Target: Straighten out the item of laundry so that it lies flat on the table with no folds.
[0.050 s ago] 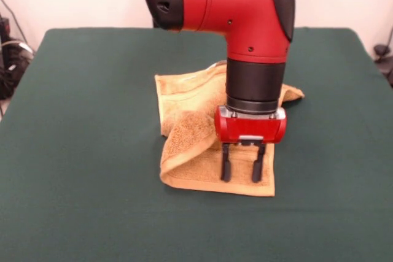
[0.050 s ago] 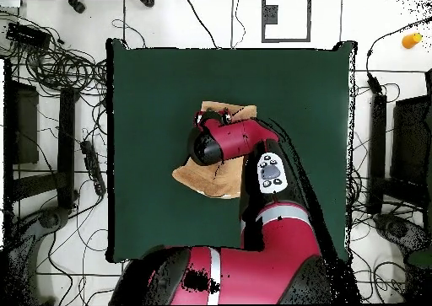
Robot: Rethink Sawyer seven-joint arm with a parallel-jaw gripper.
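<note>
The item of laundry, an orange-tan terry towel [image 1: 190,145], lies crumpled near the middle of the dark green table [image 1: 80,151]. Its left side is folded over in a thick roll, and a corner sticks out to the right behind the arm. My gripper [image 1: 243,170] hangs tilted over the towel's near right part, open, with both black fingers [image 1: 226,169] just above or touching the cloth and nothing between them. From overhead the red arm covers most of the towel [image 2: 207,178], and the gripper itself is partly hidden under the wrist.
Green tabletop [image 2: 152,92] spreads wide on every side of the towel. Cables and dark equipment [image 2: 51,75] lie on the floor beyond the table edges. The arm's elbow [image 2: 270,172] reaches across the table from the base side.
</note>
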